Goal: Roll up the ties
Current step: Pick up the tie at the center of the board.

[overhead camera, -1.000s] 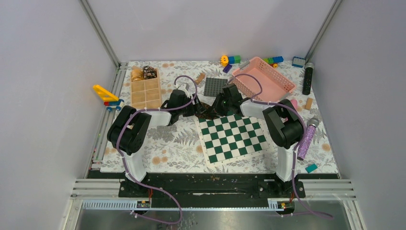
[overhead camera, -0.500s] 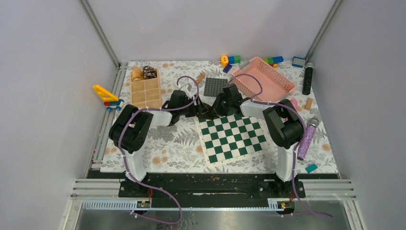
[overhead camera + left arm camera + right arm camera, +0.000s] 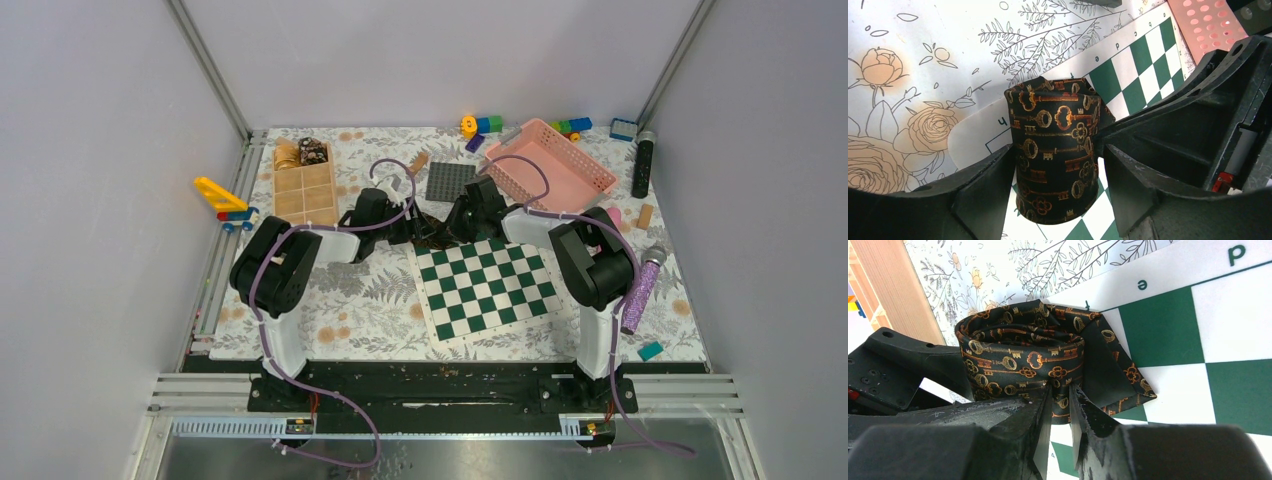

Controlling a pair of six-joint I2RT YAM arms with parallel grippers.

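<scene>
A dark tie with a gold key pattern (image 3: 1055,135) is rolled into a coil. It stands on the far left corner of the chessboard (image 3: 485,285) and shows as a dark spot in the top view (image 3: 432,236). My left gripper (image 3: 1055,170) is open around the coil, with one finger (image 3: 983,185) at its side and a gap at the other. My right gripper (image 3: 1060,400) is shut on the coil's outer layer (image 3: 1018,347), and the pointed tail lies loose to the right. A golden-tan coil (image 3: 288,152) and a dark speckled coil (image 3: 313,151) sit in the wooden organiser (image 3: 305,195).
A pink basket (image 3: 550,165) and a grey baseplate (image 3: 450,180) lie just beyond the grippers. A black cylinder (image 3: 644,163) and a purple glittery microphone (image 3: 642,290) lie at the right. Toy blocks line the far edge, and a yellow toy (image 3: 222,195) is at the left.
The left arm's elbow has shifted slightly to the right. Both grippers stay at the coil and the right arm has not moved.
</scene>
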